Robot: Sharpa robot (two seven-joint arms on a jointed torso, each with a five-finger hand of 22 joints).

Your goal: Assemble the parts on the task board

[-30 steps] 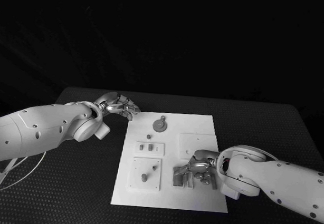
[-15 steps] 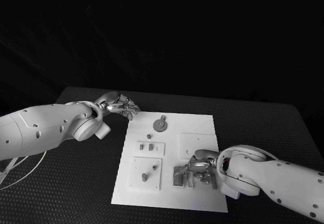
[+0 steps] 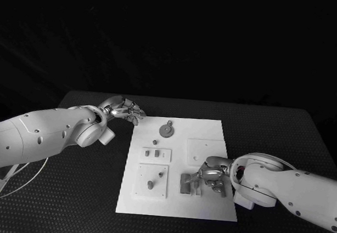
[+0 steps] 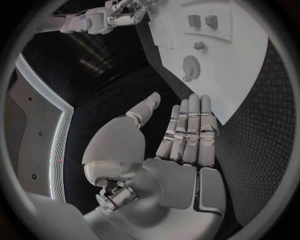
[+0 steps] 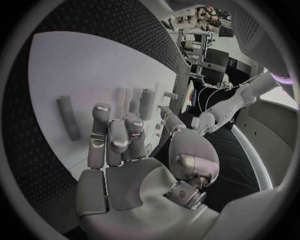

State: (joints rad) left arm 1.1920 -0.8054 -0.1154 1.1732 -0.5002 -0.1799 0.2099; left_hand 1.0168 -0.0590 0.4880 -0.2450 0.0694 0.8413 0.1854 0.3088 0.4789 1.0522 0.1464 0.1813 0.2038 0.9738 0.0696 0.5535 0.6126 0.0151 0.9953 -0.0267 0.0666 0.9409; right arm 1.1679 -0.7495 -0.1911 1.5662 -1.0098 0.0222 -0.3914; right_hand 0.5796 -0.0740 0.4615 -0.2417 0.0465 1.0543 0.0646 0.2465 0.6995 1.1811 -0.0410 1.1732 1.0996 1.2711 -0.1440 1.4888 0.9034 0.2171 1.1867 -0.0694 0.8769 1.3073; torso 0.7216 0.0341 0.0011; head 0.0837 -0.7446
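The white task board (image 3: 211, 132) lies in the middle of the black table. A round toothed grey part (image 3: 165, 130) rests near its far edge, also seen as the toothed part (image 4: 190, 65). Small grey pegs (image 3: 161, 173) stand in the board's left half. A long grey part (image 3: 188, 184) lies on the near right half, another long part (image 5: 69, 117) beside my fingers. My right hand (image 3: 213, 178) hovers just right of the first, fingers loosely curled and holding nothing (image 5: 115, 135). My left hand (image 3: 124, 110) stays off the board's far left corner, fingers straight, empty (image 4: 187, 130).
Black textured table (image 3: 285, 138) surrounds the board, with open room to the right and behind it. Two small flat grey pieces (image 3: 156, 154) sit on the board's left half. More upright grey pieces (image 5: 140, 102) stand just beyond my right fingertips.
My right hand has drawn slightly to the right, off the long grey part, which now shows more fully. The left arm has not moved.
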